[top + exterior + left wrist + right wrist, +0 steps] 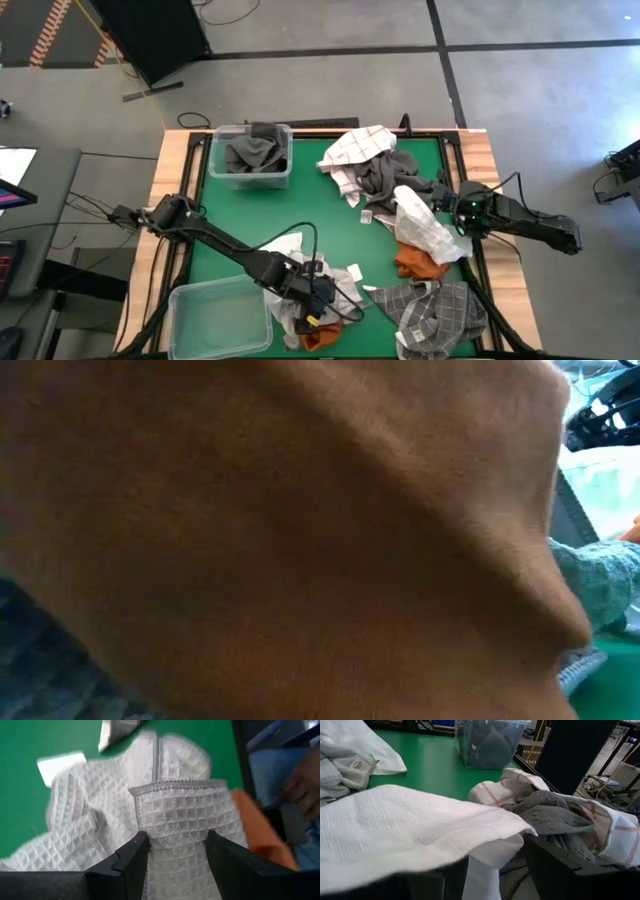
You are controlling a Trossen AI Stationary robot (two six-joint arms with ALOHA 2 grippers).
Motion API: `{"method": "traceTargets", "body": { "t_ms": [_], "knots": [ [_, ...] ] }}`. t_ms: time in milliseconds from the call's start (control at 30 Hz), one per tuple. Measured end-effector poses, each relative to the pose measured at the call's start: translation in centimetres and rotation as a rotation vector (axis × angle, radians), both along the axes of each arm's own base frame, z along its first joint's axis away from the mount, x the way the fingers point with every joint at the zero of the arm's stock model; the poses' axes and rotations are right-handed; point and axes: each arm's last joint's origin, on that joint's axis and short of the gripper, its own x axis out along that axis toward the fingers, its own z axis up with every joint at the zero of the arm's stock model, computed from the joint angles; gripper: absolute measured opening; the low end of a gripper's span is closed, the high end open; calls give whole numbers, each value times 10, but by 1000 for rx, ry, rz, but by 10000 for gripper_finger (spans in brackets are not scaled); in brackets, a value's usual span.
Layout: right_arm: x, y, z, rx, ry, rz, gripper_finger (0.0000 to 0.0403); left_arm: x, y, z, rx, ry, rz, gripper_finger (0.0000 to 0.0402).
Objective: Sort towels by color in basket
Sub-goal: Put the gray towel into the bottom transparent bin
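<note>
Left gripper (172, 857) low over the near edge of the green table (310, 200), fingers (131, 865) part open around a fold of a white waffle towel (175, 815); an orange towel (252, 832) just beside it. Empty clear bin (218, 318) close by on the left. Right gripper (452, 213) at the table's right side, part open, a white towel (395, 832) draped over its fingers. Beside that, a heap: grey towel (547, 815), checked towel (358, 146). Grey-and-white checked towel (437, 312) near the front right corner. Far bin (251, 156) holding dark grey towels. Low view filled by orange cloth (280, 530).
</note>
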Motion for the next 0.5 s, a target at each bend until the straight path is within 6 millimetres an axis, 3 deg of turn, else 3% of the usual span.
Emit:
{"method": "traceTargets", "body": {
  "t_ms": [233, 500],
  "knots": [
    [0, 0, 0, 0, 0, 0, 217, 2, 5, -5, 46, 11, -2, 167],
    [0, 0, 0, 0, 0, 0, 217, 4, 10, -5, 84, -2, -43, 25]
  ]
}}
